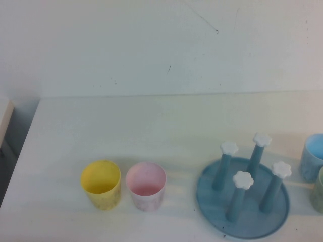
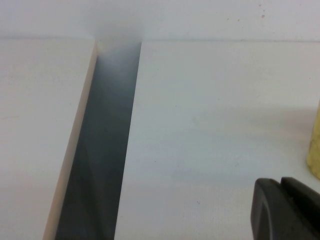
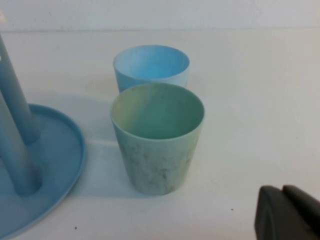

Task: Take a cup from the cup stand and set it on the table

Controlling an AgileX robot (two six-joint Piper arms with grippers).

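The pale mint-green cup [image 3: 157, 137] stands upright on the white table [image 1: 151, 121], just right of the cup stand, and is cut by the right edge of the high view [image 1: 319, 189]. The blue cup stand [image 1: 242, 196] has four bare pegs with white flower caps; its tray rim also shows in the right wrist view [image 3: 50, 155]. My right gripper [image 3: 282, 189] is shut and empty, low over the table, short of the mint cup. My left gripper [image 2: 281, 181] is shut and empty near the table's left side. Neither gripper shows in the high view.
A light blue cup [image 3: 150, 65] stands right behind the mint cup. A yellow cup [image 1: 101, 184] and a pink cup [image 1: 146, 185] stand left of the stand. A dark gap [image 2: 105, 150] separates the table from a neighbouring surface on the left.
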